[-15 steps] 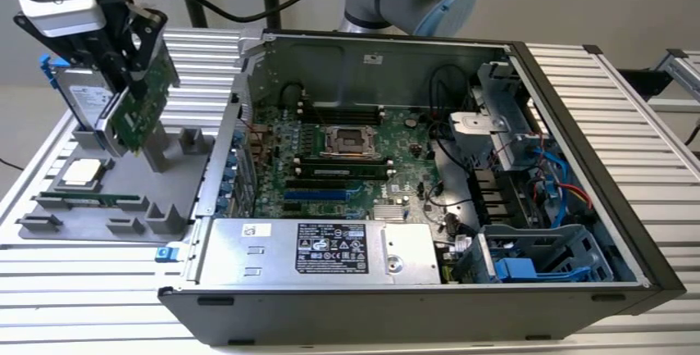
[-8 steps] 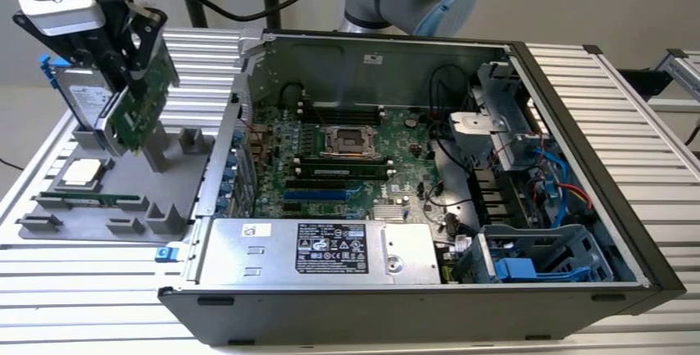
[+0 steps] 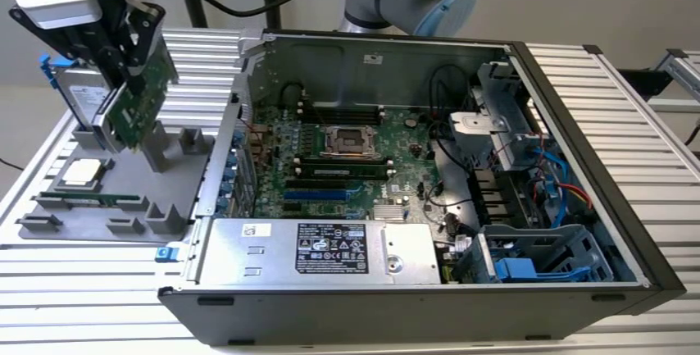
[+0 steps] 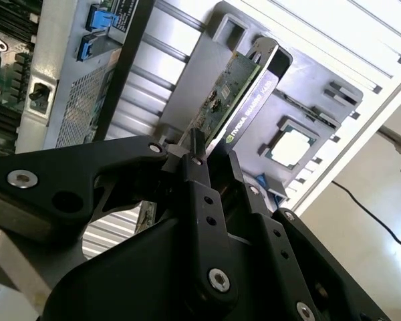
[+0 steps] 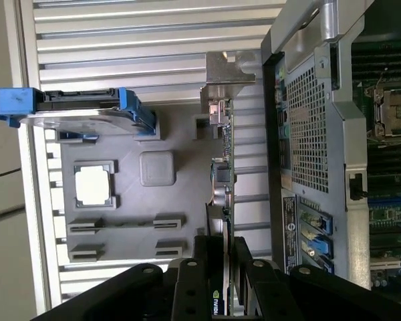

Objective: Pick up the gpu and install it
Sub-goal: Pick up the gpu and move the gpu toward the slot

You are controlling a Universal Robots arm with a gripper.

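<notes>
we judge the gpu light, stiff and fragile, so the gripper rightly pinches its upper board edge, holding it upright over the gray tray, nine o'clock from the open case.

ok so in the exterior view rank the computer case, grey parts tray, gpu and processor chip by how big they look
1. computer case, by far the largest
2. grey parts tray
3. gpu, seen at a slant, so its true size may differ
4. processor chip, clearly the smallest
</notes>
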